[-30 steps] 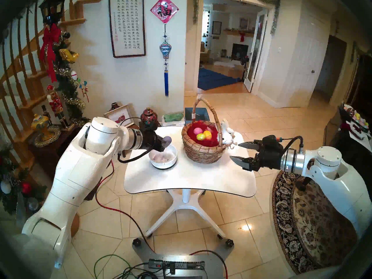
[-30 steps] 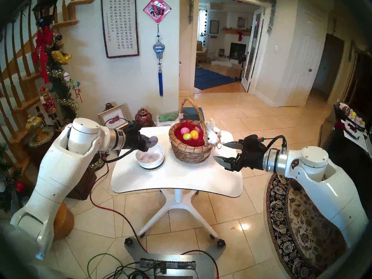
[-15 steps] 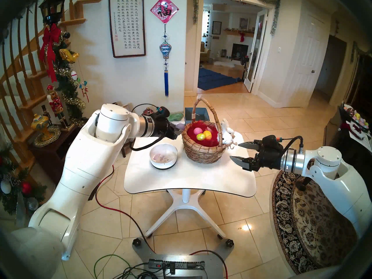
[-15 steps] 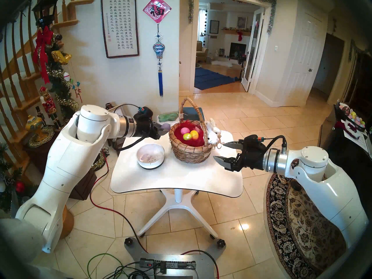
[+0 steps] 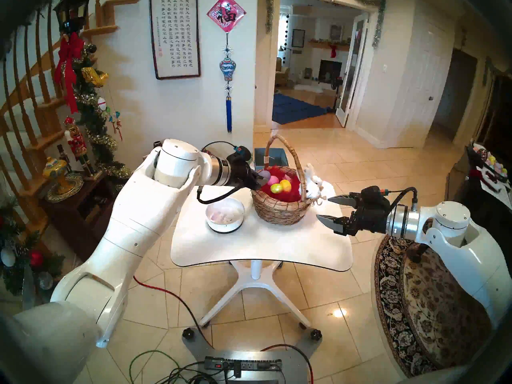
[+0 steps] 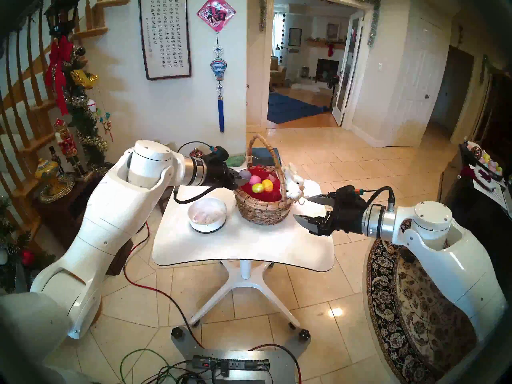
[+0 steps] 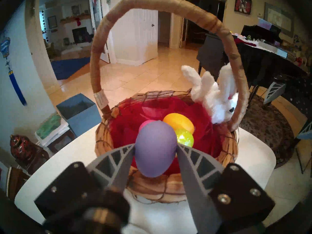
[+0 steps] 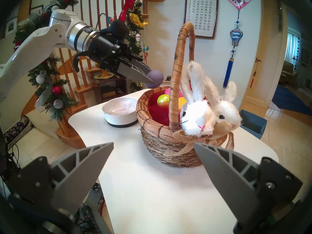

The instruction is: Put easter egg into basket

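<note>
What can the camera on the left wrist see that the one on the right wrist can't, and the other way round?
Only the left wrist view shows the left gripper pinching the purple egg from close up, with the orange egg plainly behind it. Only the right wrist view shows the white bowl and two bunny faces. Both show the basket, its red lining and the white table.

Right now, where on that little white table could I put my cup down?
The near half of the table is bare, in front of the bowl and basket. The far half is crowded: both sit there, with the right gripper open beside the basket.
</note>
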Controlling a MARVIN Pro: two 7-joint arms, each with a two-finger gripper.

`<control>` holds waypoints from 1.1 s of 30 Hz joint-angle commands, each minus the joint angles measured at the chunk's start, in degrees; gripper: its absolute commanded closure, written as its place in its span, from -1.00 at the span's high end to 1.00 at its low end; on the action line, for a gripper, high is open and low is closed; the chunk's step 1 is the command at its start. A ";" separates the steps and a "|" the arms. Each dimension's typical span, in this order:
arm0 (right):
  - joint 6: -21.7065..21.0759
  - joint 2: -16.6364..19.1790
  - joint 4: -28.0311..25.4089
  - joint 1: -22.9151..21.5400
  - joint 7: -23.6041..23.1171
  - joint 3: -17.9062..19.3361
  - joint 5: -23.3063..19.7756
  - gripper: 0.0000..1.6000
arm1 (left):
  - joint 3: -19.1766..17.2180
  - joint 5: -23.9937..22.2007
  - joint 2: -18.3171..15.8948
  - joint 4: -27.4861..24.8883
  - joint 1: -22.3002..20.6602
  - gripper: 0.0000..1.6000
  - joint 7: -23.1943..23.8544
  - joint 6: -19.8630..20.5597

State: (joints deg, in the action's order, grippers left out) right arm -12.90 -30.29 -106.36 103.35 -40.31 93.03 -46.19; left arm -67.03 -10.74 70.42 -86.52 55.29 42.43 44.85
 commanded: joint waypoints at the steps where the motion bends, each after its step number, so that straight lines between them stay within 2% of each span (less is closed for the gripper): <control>1: 0.13 0.11 -0.07 -0.15 0.08 0.49 -0.06 1.00 | 0.00 -0.46 2.41 1.71 -4.34 -0.11 0.49 -1.04; 13: 0.13 0.11 -0.09 -0.11 0.09 0.53 -0.06 1.00 | 0.25 -1.69 3.83 6.11 -5.29 -0.09 2.36 -3.44; 22: 0.13 0.10 -0.10 -0.10 0.10 0.54 -0.06 1.00 | 0.79 -2.33 5.32 7.75 -4.24 -0.06 3.16 -5.48; 33: 0.13 0.10 -0.09 -0.11 0.10 0.53 -0.06 1.00 | 0.76 -2.45 8.56 11.81 -4.91 -0.04 1.73 -7.15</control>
State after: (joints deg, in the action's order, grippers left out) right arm -12.89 -30.29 -106.37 103.35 -40.31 93.04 -46.19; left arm -66.38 -13.01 76.28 -75.98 51.92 45.10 38.94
